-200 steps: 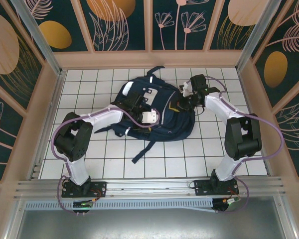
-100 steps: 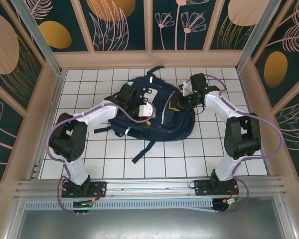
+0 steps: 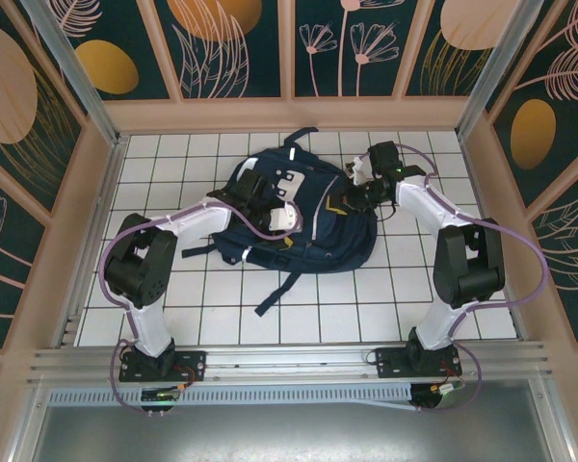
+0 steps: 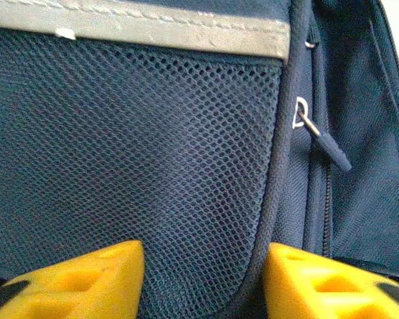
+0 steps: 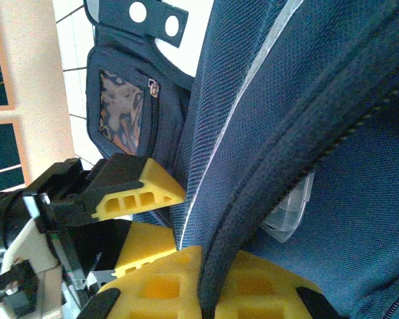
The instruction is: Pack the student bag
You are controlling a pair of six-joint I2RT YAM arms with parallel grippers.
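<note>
White-tiled desk [image 3: 366, 313] carries the student bag [image 3: 328, 241], lying flat. Left fingers [image 4: 80, 282] stand apart, gripping nothing, the bag's mesh pocket [image 4: 139, 146] just ahead of them and a zip pull [image 4: 322, 136] farther right. Right fingers [image 5: 153, 289] are pinched closed on the bag's piped seam [image 5: 266, 193].

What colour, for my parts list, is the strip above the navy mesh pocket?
Silver-grey fabric strip; left wrist view.
</note>
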